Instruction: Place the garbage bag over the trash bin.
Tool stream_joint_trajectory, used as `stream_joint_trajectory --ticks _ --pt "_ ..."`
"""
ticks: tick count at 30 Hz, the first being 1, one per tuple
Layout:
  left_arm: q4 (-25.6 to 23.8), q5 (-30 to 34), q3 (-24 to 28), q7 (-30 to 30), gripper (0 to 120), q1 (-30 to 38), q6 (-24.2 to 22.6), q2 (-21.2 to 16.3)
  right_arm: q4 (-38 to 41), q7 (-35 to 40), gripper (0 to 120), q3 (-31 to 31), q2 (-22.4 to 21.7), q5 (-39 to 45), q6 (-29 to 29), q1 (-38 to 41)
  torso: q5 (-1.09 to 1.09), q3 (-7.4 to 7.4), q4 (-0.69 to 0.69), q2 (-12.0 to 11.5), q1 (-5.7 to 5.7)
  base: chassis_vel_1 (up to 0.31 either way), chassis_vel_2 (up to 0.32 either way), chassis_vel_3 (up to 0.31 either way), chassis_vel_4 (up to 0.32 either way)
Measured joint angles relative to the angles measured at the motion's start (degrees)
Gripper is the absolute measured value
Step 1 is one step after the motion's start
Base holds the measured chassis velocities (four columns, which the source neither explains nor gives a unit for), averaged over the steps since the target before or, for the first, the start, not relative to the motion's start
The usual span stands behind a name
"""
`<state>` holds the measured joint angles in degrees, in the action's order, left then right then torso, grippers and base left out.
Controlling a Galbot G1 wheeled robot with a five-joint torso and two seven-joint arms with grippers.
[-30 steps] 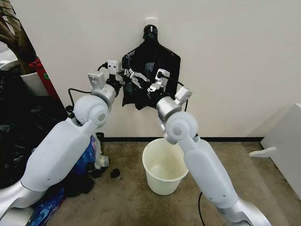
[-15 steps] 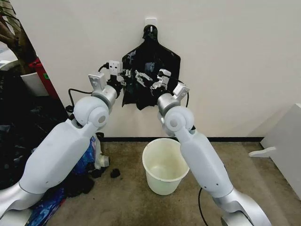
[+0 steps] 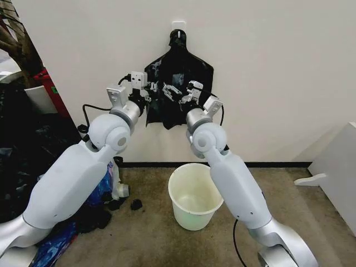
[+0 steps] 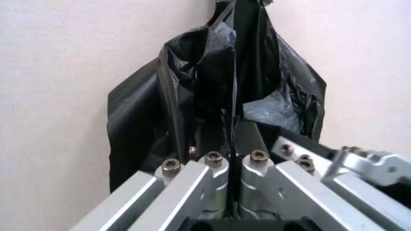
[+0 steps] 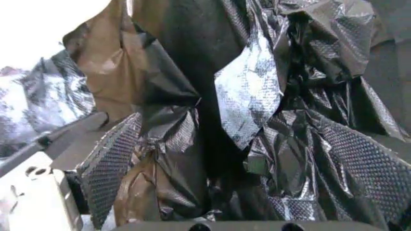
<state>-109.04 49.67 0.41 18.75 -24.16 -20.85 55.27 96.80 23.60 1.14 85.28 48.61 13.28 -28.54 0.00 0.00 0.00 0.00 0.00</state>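
Hanging flat against the wall (image 3: 267,67) is one black garbage bag (image 3: 194,69), thin, glossy and crinkled, directly above one round cream plastic trash bin (image 3: 194,200) on the floor. The left gripper (image 3: 153,92) is pinching the bag's film; the right gripper (image 3: 177,94) is pressing into it, grip unclear.

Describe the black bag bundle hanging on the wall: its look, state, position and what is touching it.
The black bag bundle hangs flat against the cream wall from a small white hook, pinched to a narrow neck on top and widening below. Its plastic is thin, glossy and crinkled. The left gripper and right gripper both reach into its middle; the left fingers look shut on a fold.
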Motion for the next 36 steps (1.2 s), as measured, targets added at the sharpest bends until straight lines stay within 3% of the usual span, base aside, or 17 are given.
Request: stream_joint_trajectory --ticks 11,20,29,36 --pt "-0.2 0.0 0.1 0.0 0 0.0 -0.2 0.2 -1.5 0.4 99 0.3 0.5 -3.2 0.2 0.3 0.00 0.00 0.01 0.0 0.00 0.000 0.000 0.000 0.000" --pt "-0.4 0.0 -1.1 -0.2 0 -0.9 -0.1 -0.1 -2.1 -1.4 99 2.1 -2.4 -6.6 0.2 -0.3 0.00 0.00 -0.01 0.0 0.00 0.000 0.000 0.000 0.000" --pt "-0.8 0.0 -1.8 -0.5 0 -1.6 -0.1 -0.4 -5.0 -2.1 98 2.3 -1.4 -10.1 -0.2 0.2 0.00 0.00 0.01 0.0 0.00 0.000 0.000 0.000 0.000" --pt "-0.9 -0.2 -1.6 -0.5 0 -2.0 -0.1 -0.1 -5.4 -2.2 69 1.5 -0.9 -12.0 -0.4 0.4 0.00 0.00 0.00 0.0 0.00 0.000 0.000 0.000 0.000"
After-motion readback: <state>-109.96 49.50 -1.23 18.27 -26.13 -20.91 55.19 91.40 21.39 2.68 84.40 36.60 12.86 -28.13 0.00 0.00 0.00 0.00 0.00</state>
